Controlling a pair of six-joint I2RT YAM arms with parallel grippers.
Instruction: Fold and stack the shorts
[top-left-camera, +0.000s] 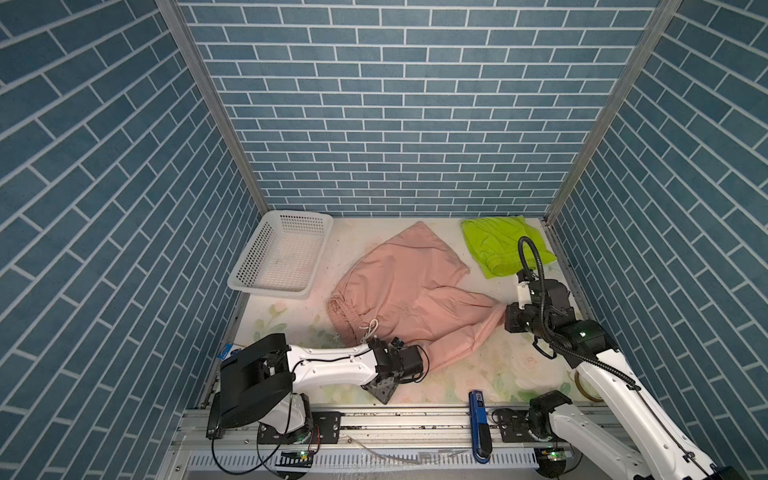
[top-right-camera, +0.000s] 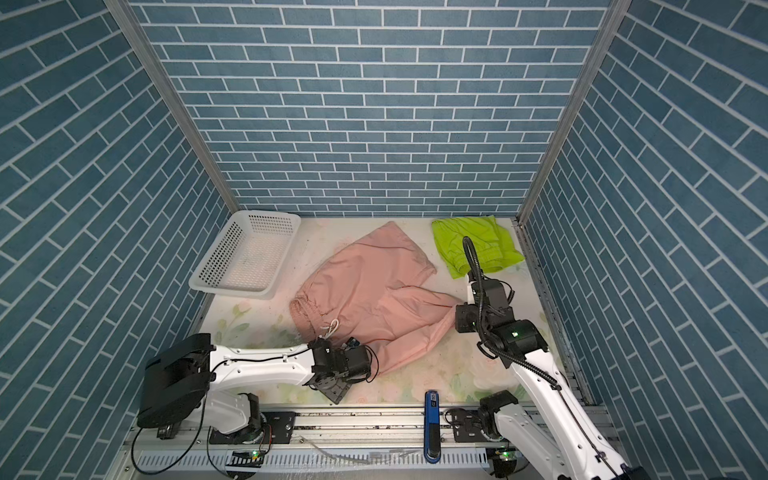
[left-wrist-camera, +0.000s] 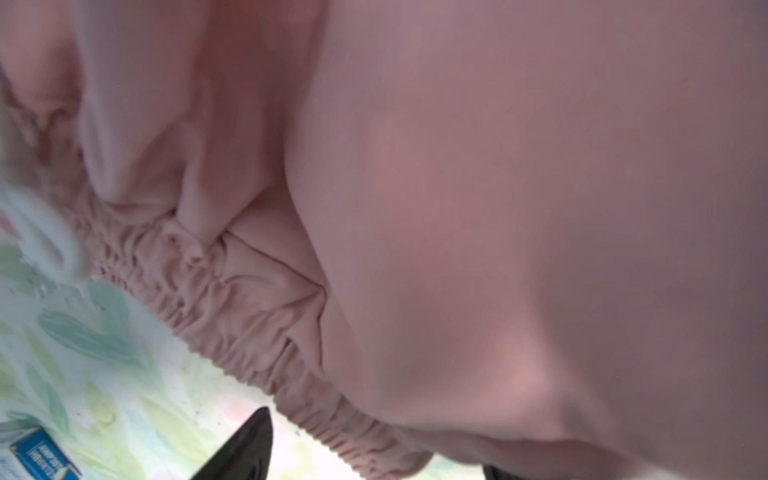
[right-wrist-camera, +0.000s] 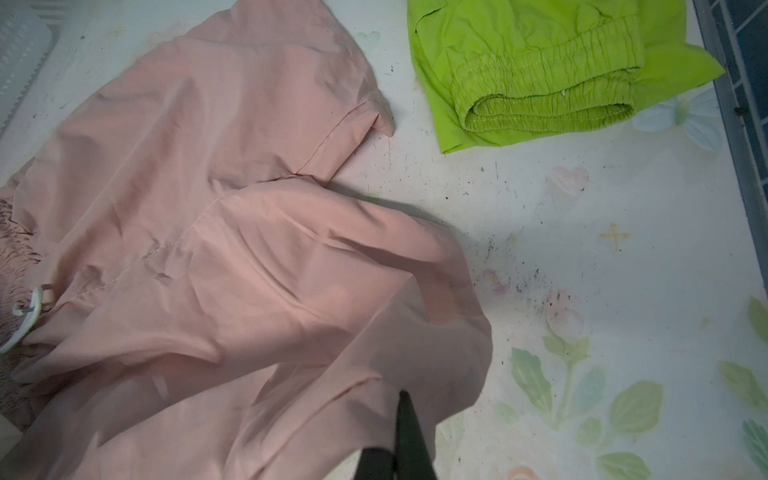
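I note right claw (right-wrist-camera: 402, 428) clenched on salmon-pink shorts (top-left-camera: 407, 286), left claw (left-wrist-camera: 374, 459) spread open at their waistband (left-wrist-camera: 232, 316); these and lime-green shorts (top-left-camera: 494, 245) lie outside the white perforated basket (top-left-camera: 266, 289).

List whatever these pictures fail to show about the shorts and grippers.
Left gripper: its own wrist hides it in both top views; the wrist view's edge cuts its fingers.
Right gripper: pink shorts drape over its tips in the wrist view.
Green shorts: right arm's cable crosses them in both top views.
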